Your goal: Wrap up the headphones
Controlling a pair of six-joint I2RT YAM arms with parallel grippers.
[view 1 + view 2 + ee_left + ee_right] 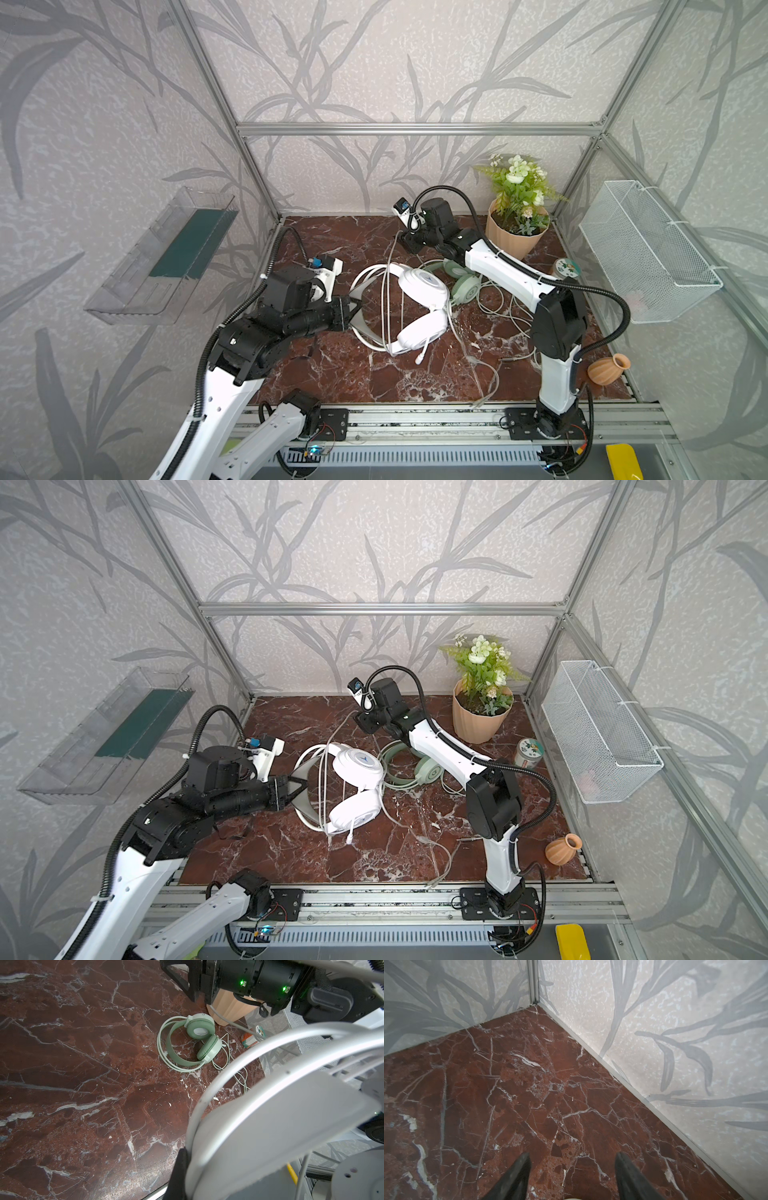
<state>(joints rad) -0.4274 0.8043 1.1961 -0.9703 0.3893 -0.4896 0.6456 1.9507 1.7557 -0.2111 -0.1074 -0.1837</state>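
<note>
**Left fingers clamped on the white headband, right fingers open by the back wall**

I have the left fingers (356, 306) closed tight on the grey inner band of the white headphones (424, 286). They sit near the middle of the counter (374, 374), both ear cups turned toward the right arm's side. From the left wrist view the band looks raised, but I cannot tell whether it is clear of the marble.

The thin pale cable (392, 253) crosses the headband in loops, and one strand climbs toward the right fingers (409, 246). Those stand well apart with the strand between them; in the right wrist view there is only its edge at the bottom and bare marble near the back corner. Whether the strand touches them I cannot tell.

The mint green headphones (465, 286) lie flat just beside the white pair, partly under the right forearm. Their lead (228, 1051) is strewn loose across the counter. A plant pot (515, 237) stands in the back right corner
</note>
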